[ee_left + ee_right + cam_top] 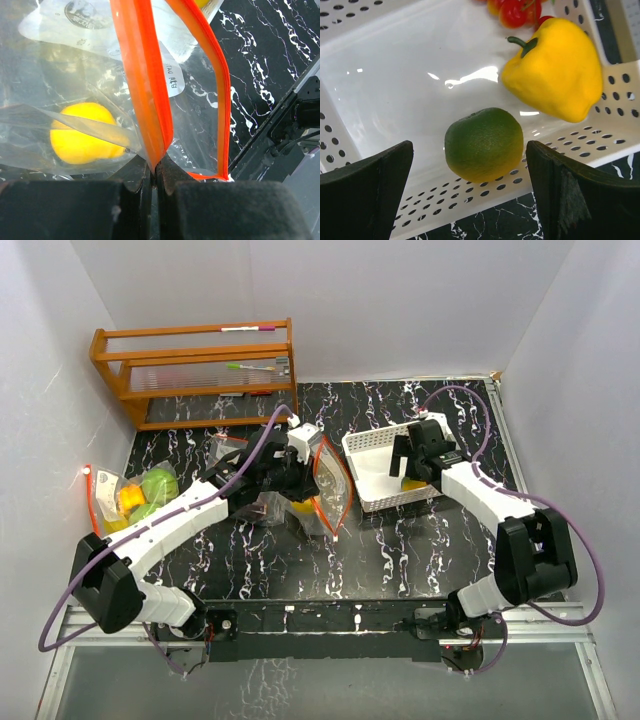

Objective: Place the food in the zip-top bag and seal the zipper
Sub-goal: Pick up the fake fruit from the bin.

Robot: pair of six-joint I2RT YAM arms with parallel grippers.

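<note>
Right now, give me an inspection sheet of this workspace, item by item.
Surface: black marbled table.
Job's things: zip-top bag, mouth open, yellow food inside it under clear plastic; green fruit, yellow pepper, red pieces in white basket.
Clutter: second filled bag at left; wooden rack at back.
Tools: left tool shut on zip-top bag's orange edge; right tool open above green fruit.
Cables: purple cables along both arms.
Surroundings: white walls.

Only faint print here: short dark lettering, turned sideways, on white label [172,80] of zip-top bag [200,125], too blurred to read; round seal [82,12] likewise illegible.
</note>
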